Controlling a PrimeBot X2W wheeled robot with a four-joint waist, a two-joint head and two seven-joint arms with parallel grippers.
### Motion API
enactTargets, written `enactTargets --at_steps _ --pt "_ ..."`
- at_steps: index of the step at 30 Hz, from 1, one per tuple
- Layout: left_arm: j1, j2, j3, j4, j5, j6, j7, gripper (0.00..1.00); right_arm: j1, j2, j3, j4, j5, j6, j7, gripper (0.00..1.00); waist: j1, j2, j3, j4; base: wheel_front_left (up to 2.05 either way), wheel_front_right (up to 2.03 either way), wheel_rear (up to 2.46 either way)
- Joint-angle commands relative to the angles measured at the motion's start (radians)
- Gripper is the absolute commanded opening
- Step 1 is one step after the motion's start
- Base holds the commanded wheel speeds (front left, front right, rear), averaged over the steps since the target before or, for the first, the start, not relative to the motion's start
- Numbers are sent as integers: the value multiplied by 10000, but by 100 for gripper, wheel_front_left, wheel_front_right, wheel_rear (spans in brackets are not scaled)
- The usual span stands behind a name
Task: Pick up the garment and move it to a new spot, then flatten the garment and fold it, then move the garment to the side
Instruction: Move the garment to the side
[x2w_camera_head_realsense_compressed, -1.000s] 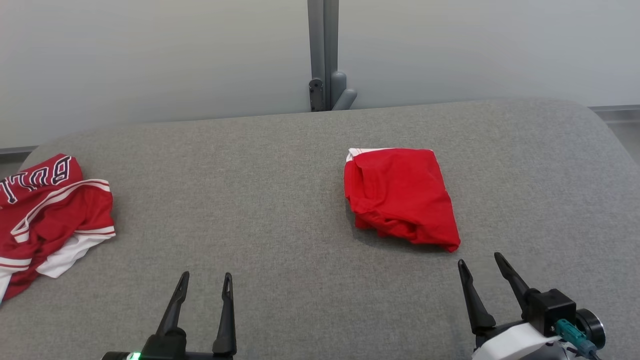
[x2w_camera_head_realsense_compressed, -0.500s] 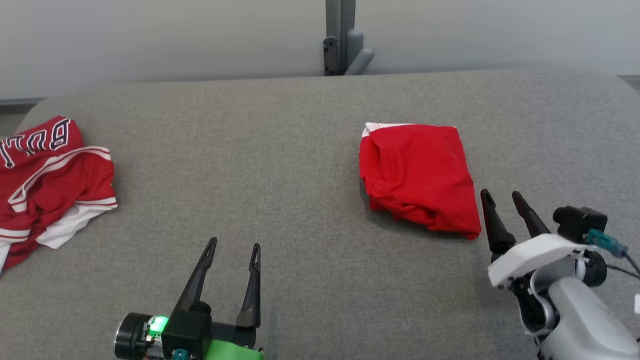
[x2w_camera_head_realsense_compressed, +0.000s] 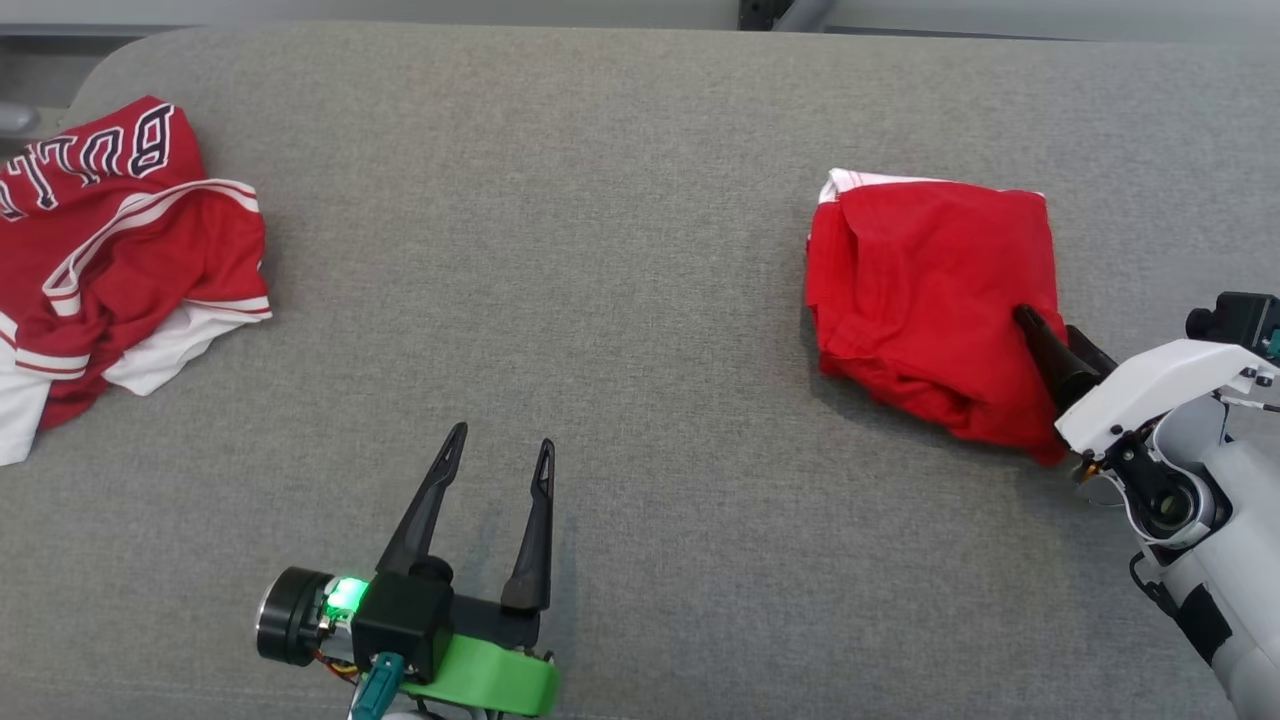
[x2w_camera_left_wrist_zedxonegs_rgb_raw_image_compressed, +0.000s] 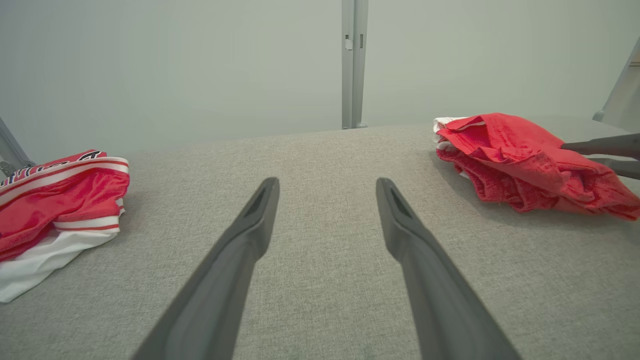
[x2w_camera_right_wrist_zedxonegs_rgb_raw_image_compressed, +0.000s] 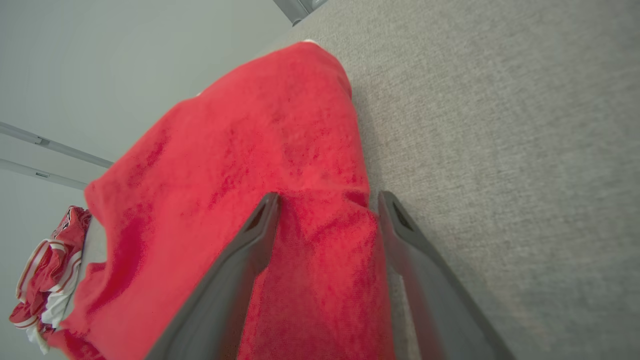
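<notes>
So the counter (x2w_camera_head_realsense_compressed: 620, 300) has a gray woven fabric top with rounded far corners. Behind it is a plain pale wall (x2w_camera_left_wrist_zedxonegs_rgb_raw_image_compressed: 200, 65) with a gray metal post (x2w_camera_left_wrist_zedxonegs_rgb_raw_image_compressed: 354, 60) running up the middle.

The garment (x2w_camera_head_realsense_compressed: 930, 300) is a folded red bundle on the right side of the counter. Its long axis runs far to near and drifts right at the near end. The white-trimmed end points far, and the near-right corner tapers to a point.

The right end effector (x2w_camera_head_realsense_compressed: 1045, 322) is at that near-right part, spread apart and not gripping. One finger lies over the red cloth and the other runs along its right edge by the gray fabric.

The left end effector (x2w_camera_head_realsense_compressed: 500, 437) is also released, over bare counter in the near middle, well away from the garment.

A rumpled red and white jersey (x2w_camera_head_realsense_compressed: 120, 250) with lettering sits at the far left.
</notes>
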Motion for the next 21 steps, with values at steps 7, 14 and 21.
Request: enactTargets --at_steps 7,14,21 --pt "-365 14 -214 60 -136 147 -21 100 -239 -507 674 457 934 -6 757 100 -1 0 404 543 0 0 0" --pt "-338 14 -261 57 -116 191 -22 100 -355 -1028 1398 239 1029 -6 799 0 -1 0 453 453 0 0 0" --pt "-515 14 -168 -46 -3 121 -22 100 -845 -1679 1925 -129 731 -6 331 0 -1 0 766 -15 0 0 0"
